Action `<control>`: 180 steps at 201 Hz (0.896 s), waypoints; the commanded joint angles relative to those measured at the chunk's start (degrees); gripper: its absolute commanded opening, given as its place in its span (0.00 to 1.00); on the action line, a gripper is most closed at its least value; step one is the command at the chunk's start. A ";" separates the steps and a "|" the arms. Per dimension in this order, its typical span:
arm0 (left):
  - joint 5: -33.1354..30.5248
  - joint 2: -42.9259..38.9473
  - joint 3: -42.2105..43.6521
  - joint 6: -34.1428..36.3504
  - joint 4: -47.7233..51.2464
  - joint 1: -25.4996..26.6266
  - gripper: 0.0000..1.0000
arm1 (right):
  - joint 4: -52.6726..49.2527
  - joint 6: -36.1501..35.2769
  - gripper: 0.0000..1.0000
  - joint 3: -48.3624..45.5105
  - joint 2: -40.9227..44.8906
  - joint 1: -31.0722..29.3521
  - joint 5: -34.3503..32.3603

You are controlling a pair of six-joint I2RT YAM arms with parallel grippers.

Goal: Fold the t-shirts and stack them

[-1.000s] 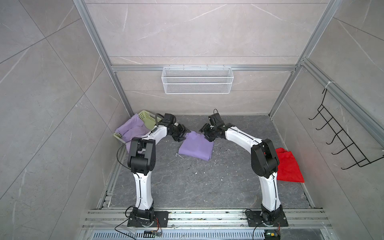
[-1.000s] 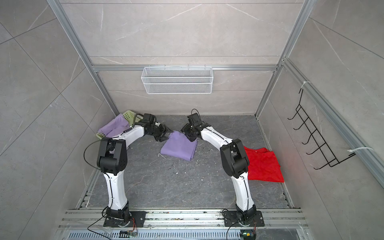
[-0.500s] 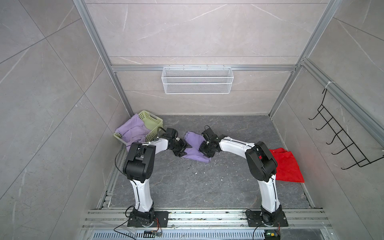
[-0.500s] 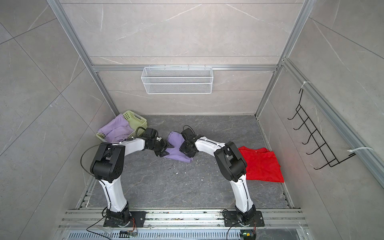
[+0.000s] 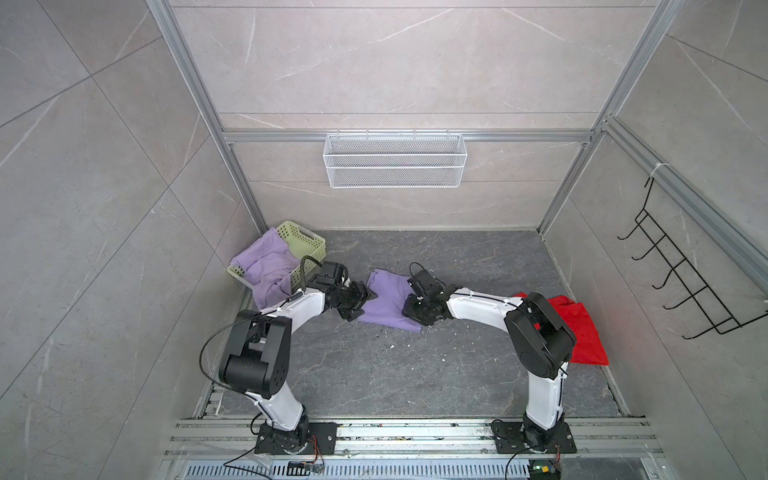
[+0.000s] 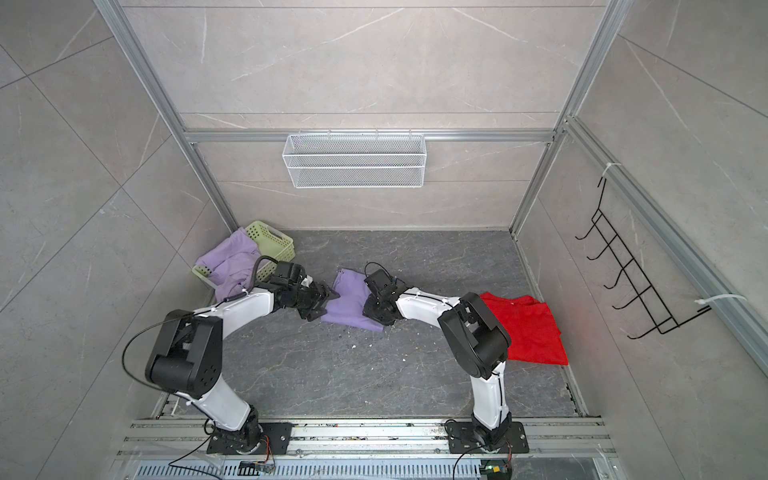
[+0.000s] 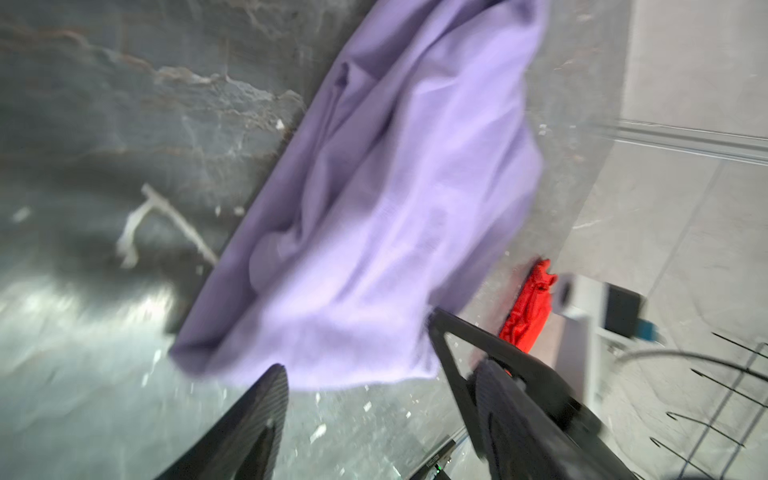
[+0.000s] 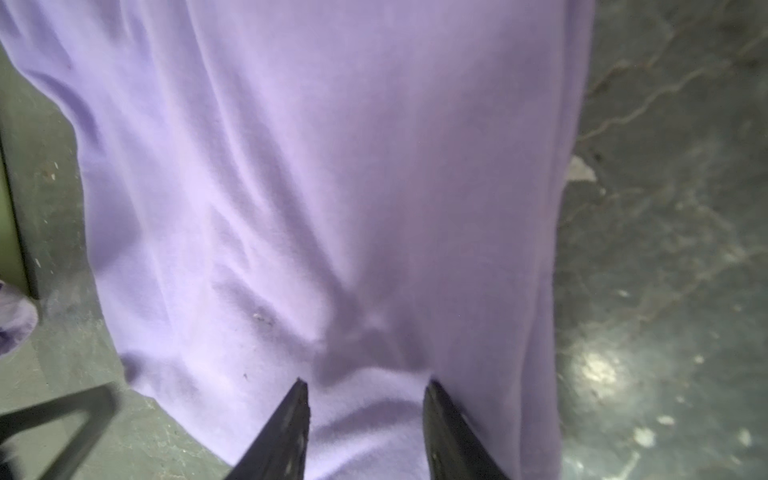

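At the near edge, an aluminium rail [image 5: 415,432] is carrying both arm bases; beyond it, a dark veined stone-look floor [image 5: 395,374] is showing pale crumbs; the left arm [image 5: 257,353] and right arm [image 5: 540,340], white shells with black joints, are bending low and inward towards mid-floor; the folded t-shirt [image 5: 388,301], soft matt lilac and roughly rectangular, is lying flat there between them, with faint marks in the left wrist view too blurred to read; the left gripper [image 7: 370,370] is standing wide apart at the shirt's edge, nothing between its jaws; the right gripper [image 8: 365,386] is resting its tips on the cloth, part-way apart, and whether it is pinching a fold cannot be told; a red cloth [image 5: 582,332] is lying crumpled at right; farther left, a second t-shirt [image 5: 266,266], also lilac, is spilling from a pale green perforated basket [image 5: 307,241]; a white wire basket [image 5: 395,162] is hanging on the back wall.
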State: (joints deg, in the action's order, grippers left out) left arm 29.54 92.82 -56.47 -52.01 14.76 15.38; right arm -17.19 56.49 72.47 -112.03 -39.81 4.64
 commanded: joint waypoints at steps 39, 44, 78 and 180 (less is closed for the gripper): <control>1.54 -2.58 7.77 -4.18 1.87 0.38 0.71 | 0.64 -4.64 0.71 -5.73 5.63 -3.45 -3.18; 1.66 -2.12 7.86 -4.56 1.38 0.36 0.71 | 1.08 -5.65 0.73 -6.09 6.26 -3.67 -3.74; 4.52 2.87 7.17 -8.28 -4.36 0.36 0.70 | 2.44 -10.35 0.78 -7.90 10.59 -4.03 -5.94; 9.78 11.20 -1.32 -9.99 -4.09 0.91 0.11 | 3.88 -34.06 0.88 -7.32 14.75 -8.45 -10.30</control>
State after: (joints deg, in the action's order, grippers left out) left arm 36.42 104.31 -53.49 -62.87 7.99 15.90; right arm -12.16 32.80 62.87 -97.01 -45.84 -1.89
